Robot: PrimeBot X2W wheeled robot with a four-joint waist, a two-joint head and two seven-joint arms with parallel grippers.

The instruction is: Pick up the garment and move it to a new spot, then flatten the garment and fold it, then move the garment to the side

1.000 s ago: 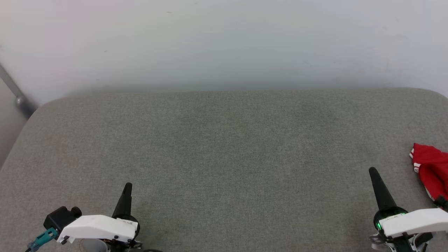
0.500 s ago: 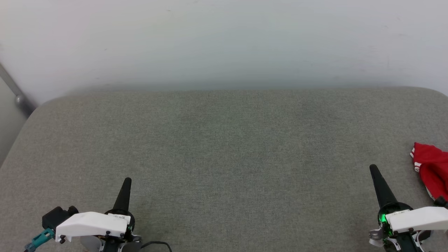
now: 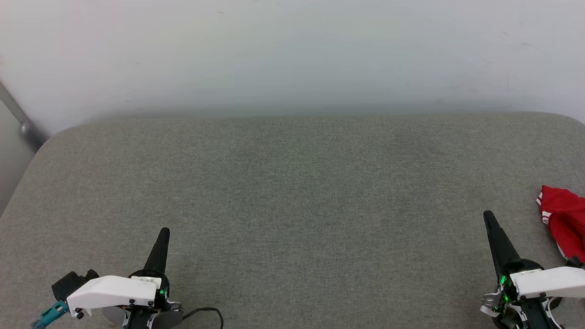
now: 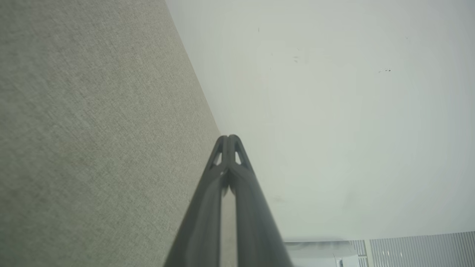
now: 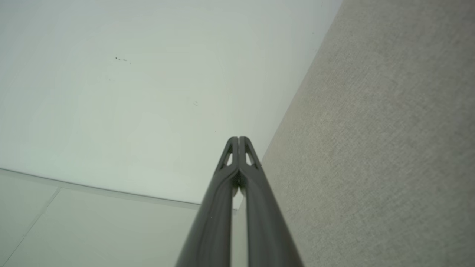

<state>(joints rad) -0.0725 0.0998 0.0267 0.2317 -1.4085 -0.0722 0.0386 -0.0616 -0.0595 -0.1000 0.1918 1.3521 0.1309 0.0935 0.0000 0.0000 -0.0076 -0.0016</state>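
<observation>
Left end effector [image 3: 164, 231] and right end effector [image 3: 488, 214] both clenched, empty, at the padded surface's [image 3: 292, 183] front edge; looks like rest pose. Garment [image 3: 563, 218] bunched at right edge: fits pre-pick or set-aside.

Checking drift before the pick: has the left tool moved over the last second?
Yes. The left tool crept slightly toward the cushion's far edge and a little left.
</observation>
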